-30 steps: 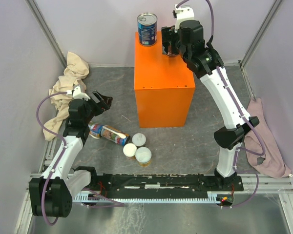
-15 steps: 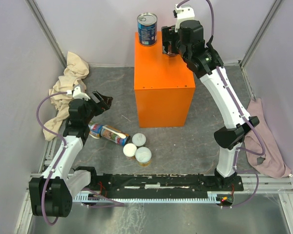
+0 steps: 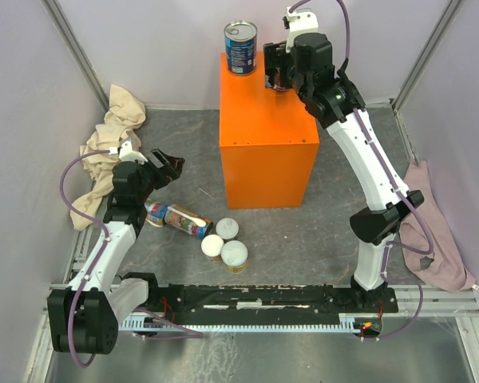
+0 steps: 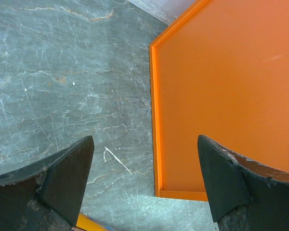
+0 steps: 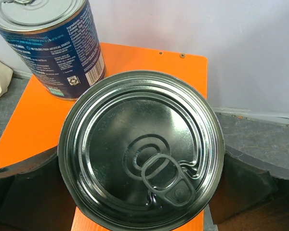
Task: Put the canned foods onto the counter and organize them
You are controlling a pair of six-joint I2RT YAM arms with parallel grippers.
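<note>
right tool (image 3: 273,76) — clamped on silver-topped can (image 5: 135,134) standing on orange tabletop (image 3: 267,120) | blue-labelled can (image 3: 240,49) just beside it | left tool (image 4: 144,139) — fingers apart, holding nothing

Pale lilac-grey walls (image 3: 160,48) close the space on three sides, plain and matte. They meet at two bare metal corner posts, one at the back left (image 3: 81,49) and one at the back right (image 3: 421,54). The bench (image 3: 303,231) has a dark grey top veined with thin pale lines, like marble. A short white mark (image 3: 205,194), perhaps a scratch, shows left of centre. A crumpled beige cloth (image 3: 112,148) lies heaped against the left wall, and a pink cloth (image 3: 447,263) droops along the right edge. A silvery metal frame (image 3: 431,303) runs along the near side. The light is even and soft, with only faint shadows.
</note>
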